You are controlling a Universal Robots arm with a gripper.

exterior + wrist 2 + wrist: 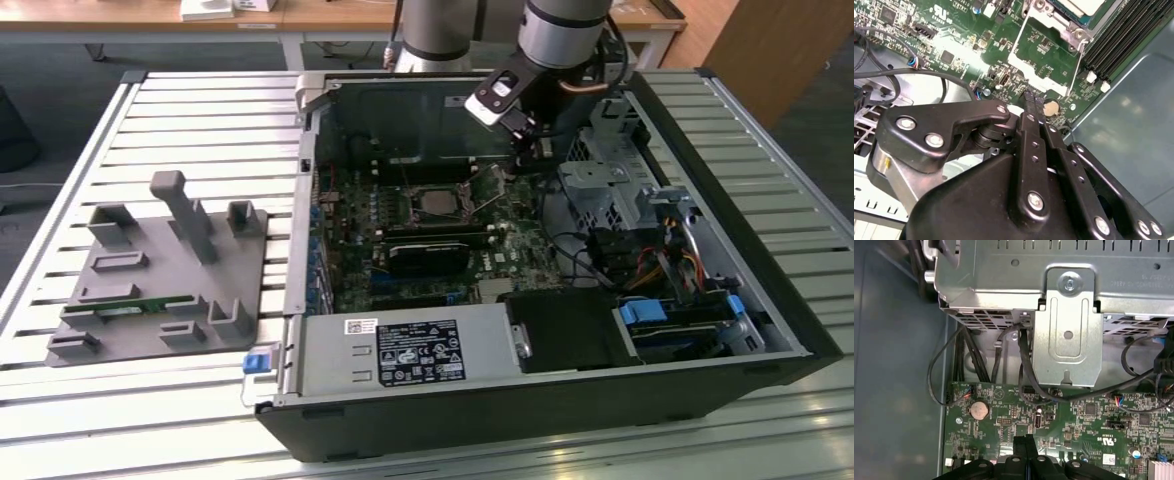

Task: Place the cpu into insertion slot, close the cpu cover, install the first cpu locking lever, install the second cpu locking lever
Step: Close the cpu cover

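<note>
one open computer case [561, 425] is seen on a slatted surface [200, 120], with one grey fixture [160, 270] beside it on the exterior view's left. one arm [567, 35] reaches into the case from the far side. its one claw [533, 160] is held low over the green board [497, 255], close to the far wall. it is to the exterior view's right of the slot [406, 204] and apart from it.

in both wrist views the two fingers [1030, 107] [1020, 447] are seen pressed together, with only a thin line between them. nothing is gripped. just past the fingertips one round coin battery [979, 410] is seen on the board.

the cpu [435, 204] is seen lying in the slot, near the middle of the board. in the second wrist view its pale face [1081, 4] is bordered by the silver metal of the slot [1058, 22]. the cover is open. its two thin silver arms are seen running from the slot towards the claw, joined by a silver plate at their ends.

long black memory slots [1119, 35] lie beside the cpu, with two white tabs at their ends. in the first wrist view one silver drive cage [1069, 325] is seen above the board, with black cables [1024, 365] looped under it.
</note>
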